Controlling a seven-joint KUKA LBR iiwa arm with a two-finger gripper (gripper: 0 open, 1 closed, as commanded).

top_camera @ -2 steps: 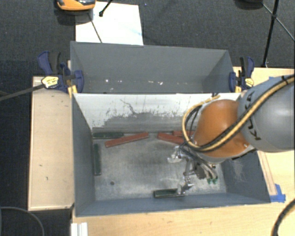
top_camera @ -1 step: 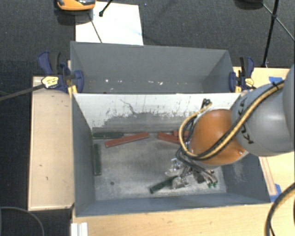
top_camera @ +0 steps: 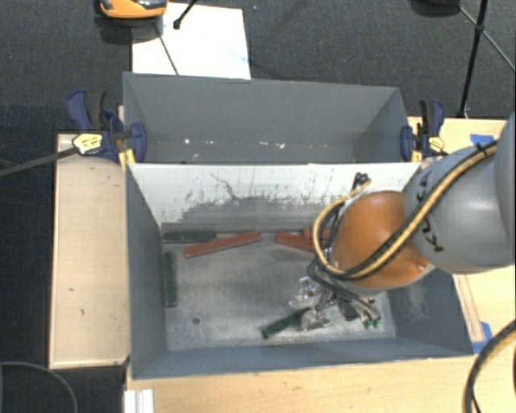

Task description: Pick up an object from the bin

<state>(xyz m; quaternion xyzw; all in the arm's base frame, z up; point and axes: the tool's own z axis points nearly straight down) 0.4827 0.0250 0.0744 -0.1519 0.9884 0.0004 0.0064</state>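
Toward the front of the floor of the grey metal bin point(top_camera: 153, 242), right of centre, lies a dark green flat narrow stick point(top_camera: 280, 326), slanted. Its right end meets the tip of the gripper point(top_camera: 322, 311), which is lowered to the floor beneath the arm's orange wrist cover point(top_camera: 375, 242). Whether the claw is wide, narrow or gripping cannot be told. Along the back wall lie a long reddish-brown flat stick point(top_camera: 222, 244), a shorter reddish-brown stick point(top_camera: 292, 239) and a dark stick at the back point(top_camera: 189, 236). A dark stick by the left wall point(top_camera: 169, 279) lies apart.

Dark speckled carpet floor point(top_camera: 48, 73) all around. A white sheet point(top_camera: 210, 44) lies on it up top, with an orange-and-black gadget point(top_camera: 133, 6) just beside its corner. One black cable point(top_camera: 32, 160) comes in from the left, and a thinner cable point(top_camera: 475, 56) runs down the right.
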